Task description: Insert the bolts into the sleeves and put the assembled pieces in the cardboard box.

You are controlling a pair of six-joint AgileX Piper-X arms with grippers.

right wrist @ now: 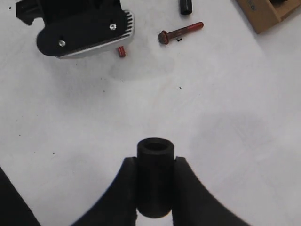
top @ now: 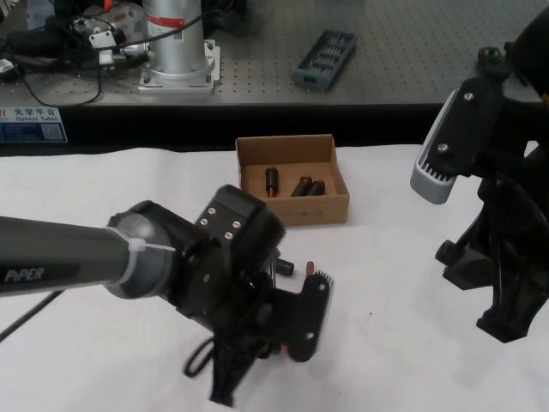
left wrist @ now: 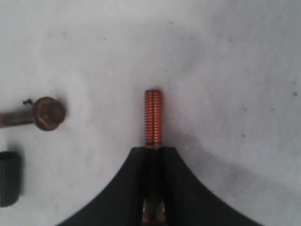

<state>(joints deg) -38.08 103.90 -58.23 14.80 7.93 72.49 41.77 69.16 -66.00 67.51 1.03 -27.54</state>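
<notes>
**A:** Starting at the left, what is found in the left pincer [left wrist: 153,151]?

**B:** A bolt [left wrist: 153,117] is clamped between its closed fingers, with the threaded end jutting forward past the tips. No sleeve is fitted on it yet.

**A:** And beside that pincer?

**B:** A second bolt [left wrist: 44,113] is seen lying on the white cloth [left wrist: 225,70] off to one side, apart from the clamped one. A loose sleeve [left wrist: 9,179] is seen near it. Neither is touched.

**A:** What can be counted as done?

**B:** Beyond the left pincer, dark pieces [top: 307,187], about three, are seen lying in the cardboard box [top: 292,210]. They are judged to be finished assemblies, though that cannot be confirmed.

**A:** And on the right?

**B:** A black sleeve [right wrist: 155,183] is gripped in the right pincer [right wrist: 155,162], its fingers closed on both sides. The open bore is turned forward, away from the pincer. The left pincer and its bolt are seen well ahead of it, so the two parts are not yet mated.

**A:** What is left, then?

**B:** The gripped pair has to be joined and boxed, then the loose pair. The task is judged to be past halfway.
</notes>
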